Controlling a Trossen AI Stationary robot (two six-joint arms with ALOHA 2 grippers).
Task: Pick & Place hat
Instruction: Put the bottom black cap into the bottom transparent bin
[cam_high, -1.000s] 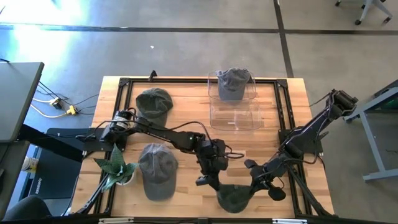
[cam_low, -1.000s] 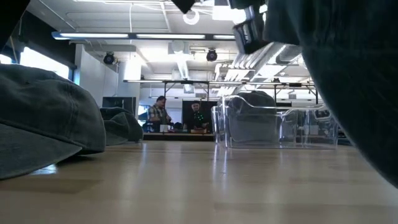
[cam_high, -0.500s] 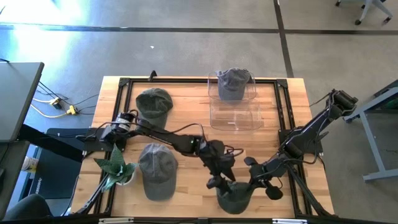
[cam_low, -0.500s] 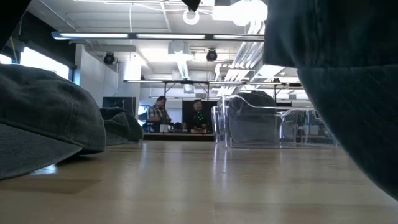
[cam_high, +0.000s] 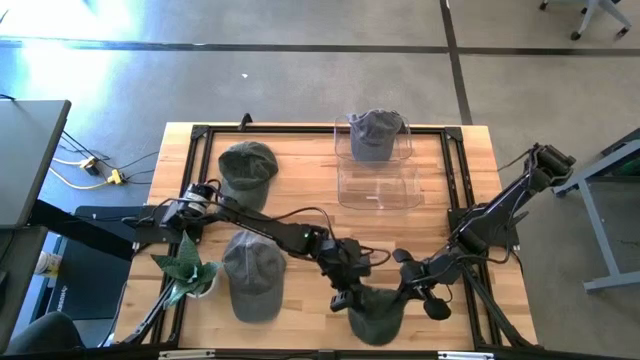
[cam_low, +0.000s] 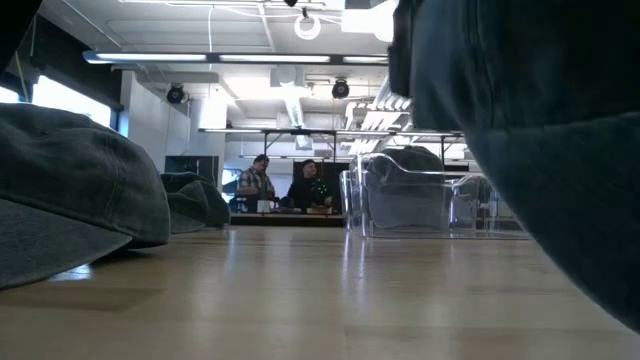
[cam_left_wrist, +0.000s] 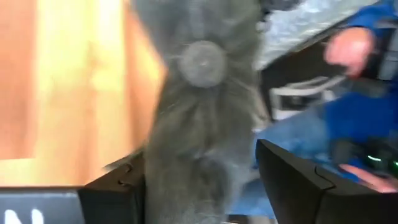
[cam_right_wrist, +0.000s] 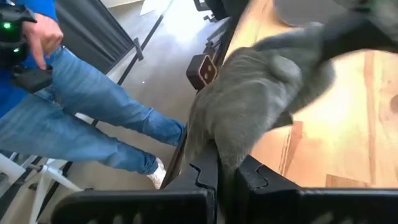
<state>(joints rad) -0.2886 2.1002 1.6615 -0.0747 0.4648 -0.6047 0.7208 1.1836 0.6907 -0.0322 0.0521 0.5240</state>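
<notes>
Currently the dark green cap sits at the table's near edge. Right gripper is clenched on its fabric; left gripper straddles the crown, fingers spread. Advice: close left squarely before lifting toward the clear bin.

Matt dark green cloth hat; smooth pale wooden table.

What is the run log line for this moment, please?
right gripper: shut on dark green fabric cap | left gripper: open, at cap crown | clear plastic bin: holds another cap
</notes>
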